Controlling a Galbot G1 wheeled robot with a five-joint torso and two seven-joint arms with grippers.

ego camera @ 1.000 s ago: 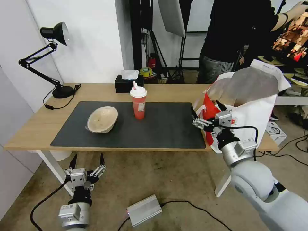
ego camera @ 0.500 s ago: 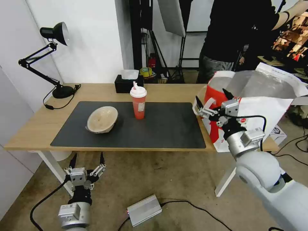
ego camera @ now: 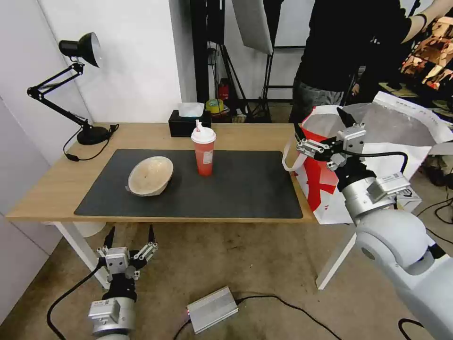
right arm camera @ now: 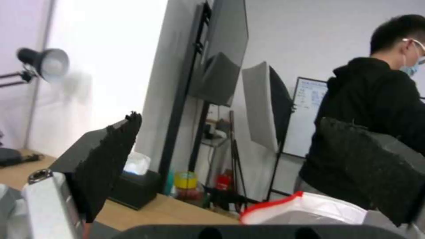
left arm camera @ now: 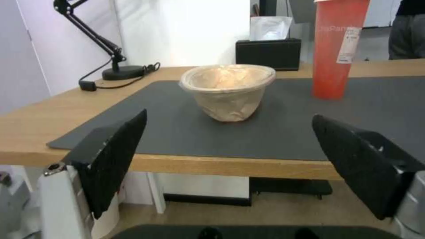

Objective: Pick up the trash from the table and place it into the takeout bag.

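Your right gripper (ego camera: 322, 131) hangs empty, fingers spread, at the takeout bag's (ego camera: 377, 156) open mouth. The red drink cup (ego camera: 204, 152) and beige bowl (ego camera: 150, 175) stand well left of the bag on the mat (ego camera: 245, 189). Your left gripper (ego camera: 129, 234), also spread, waits in front of the table (ego camera: 56, 184) edge; approach the cup level, gripping mid-body.

A studio lab — softbox (ego camera: 253, 23), light stands (ego camera: 231, 71), whiteboard (right arm camera: 305, 121).

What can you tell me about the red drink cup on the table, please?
The red drink cup is a tall translucent red tumbler with a white domed lid, a straw and a small white label. It stands upright on the dark grey mat, right of the beige bowl, in front of the tissue box. Nothing grips it.
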